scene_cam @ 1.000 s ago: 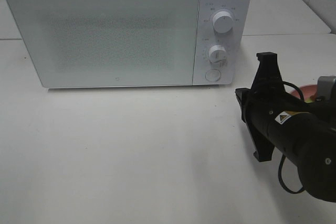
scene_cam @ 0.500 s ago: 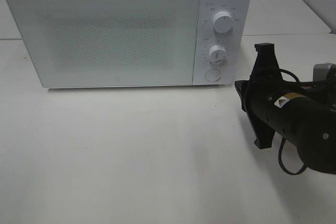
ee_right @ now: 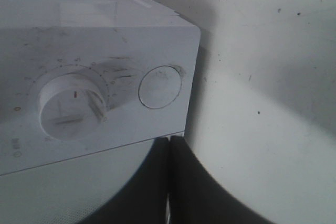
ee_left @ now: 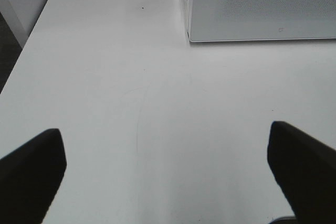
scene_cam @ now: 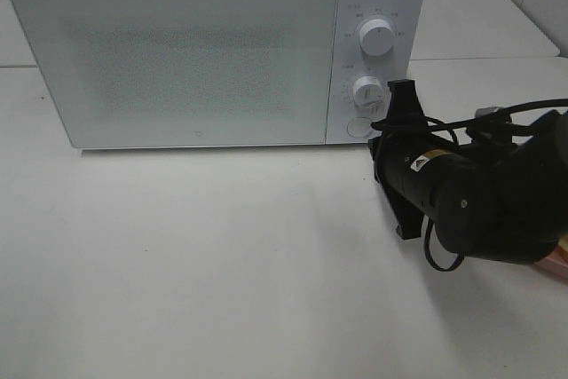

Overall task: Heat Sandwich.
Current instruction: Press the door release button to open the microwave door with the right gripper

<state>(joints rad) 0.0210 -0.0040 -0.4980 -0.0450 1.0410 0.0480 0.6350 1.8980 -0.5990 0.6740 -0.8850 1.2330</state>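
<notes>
The sandwich is hidden behind my right arm. Only a sliver of its pink plate [scene_cam: 556,264] shows at the table's right edge. The white microwave [scene_cam: 177,51] stands at the back with its door closed. My right gripper [scene_cam: 378,125] is shut on nothing. Its tip sits just right of the round button [scene_cam: 359,128] below the two dials. In the right wrist view the shut fingers [ee_right: 169,141] point at that button [ee_right: 160,86], a short way off it. My left gripper [ee_left: 168,174] is open over bare table, out of the exterior high view.
The microwave's front corner [ee_left: 262,9] lies beyond the left gripper. The table's left edge [ee_left: 21,61] drops to a dark floor. The lower dial [ee_right: 71,106] is above the button. A second table [scene_cam: 479,6] adjoins behind.
My right arm has swung left and toward the microwave's control panel, bringing its shut tip close to the round button and covering most of the pink plate. The gripper stayed shut.
</notes>
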